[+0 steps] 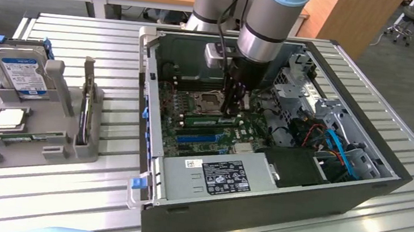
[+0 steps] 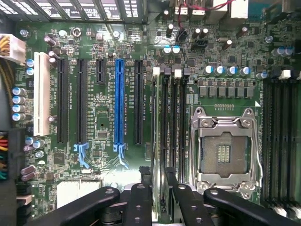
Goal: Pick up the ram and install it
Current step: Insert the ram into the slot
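Note:
The ram [image 2: 160, 141] is a thin green stick seen edge-on. It stands in a memory slot of the motherboard [image 2: 99, 117], just beside the empty processor socket [image 2: 223, 150]. In the exterior view the ram [image 1: 208, 118] shows as a green strip beside that socket [image 1: 207, 100]. My gripper [image 1: 230, 111] reaches straight down into the open computer case [image 1: 259, 206], right over that slot. In the wrist view my gripper [image 2: 158, 175] straddles the stick, its black fingers [image 2: 141, 197] apart on either side. It is open, holding nothing.
A grey tray [image 1: 5, 156] on the exterior view's left holds a hard drive [image 1: 21, 72], a square silver processor chip [image 1: 11, 118] and another green stick [image 1: 26, 137]. Inside the case are the power supply [image 1: 216, 177], blue cables [image 1: 337, 148] and a drive cage [image 1: 301, 85].

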You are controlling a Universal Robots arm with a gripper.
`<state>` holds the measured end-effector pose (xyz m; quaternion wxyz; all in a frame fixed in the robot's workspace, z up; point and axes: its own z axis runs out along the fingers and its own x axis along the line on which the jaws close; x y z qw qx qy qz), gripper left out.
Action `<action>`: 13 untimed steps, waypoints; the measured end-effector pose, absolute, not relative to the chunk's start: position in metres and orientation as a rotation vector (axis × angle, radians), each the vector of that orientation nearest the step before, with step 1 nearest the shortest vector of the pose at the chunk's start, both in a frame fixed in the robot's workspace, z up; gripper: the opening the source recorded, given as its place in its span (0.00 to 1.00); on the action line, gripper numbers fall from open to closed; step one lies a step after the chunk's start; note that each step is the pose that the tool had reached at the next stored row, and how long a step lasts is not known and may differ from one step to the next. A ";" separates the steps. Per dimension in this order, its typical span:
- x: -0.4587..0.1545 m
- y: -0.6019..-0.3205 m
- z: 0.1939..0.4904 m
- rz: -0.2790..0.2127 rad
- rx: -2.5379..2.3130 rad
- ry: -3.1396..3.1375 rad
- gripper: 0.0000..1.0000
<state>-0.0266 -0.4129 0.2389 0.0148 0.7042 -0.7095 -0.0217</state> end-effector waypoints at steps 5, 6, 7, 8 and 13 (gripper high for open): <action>-0.027 -0.413 0.248 -0.068 2.192 -2.208 0.25; -0.027 -0.413 0.250 -0.068 2.192 -2.208 0.25; -0.027 -0.413 0.251 -0.067 2.192 -2.208 0.25; -0.027 -0.413 0.252 -0.067 2.193 -2.208 0.25; -0.027 -0.413 0.258 -0.066 2.195 -2.206 0.25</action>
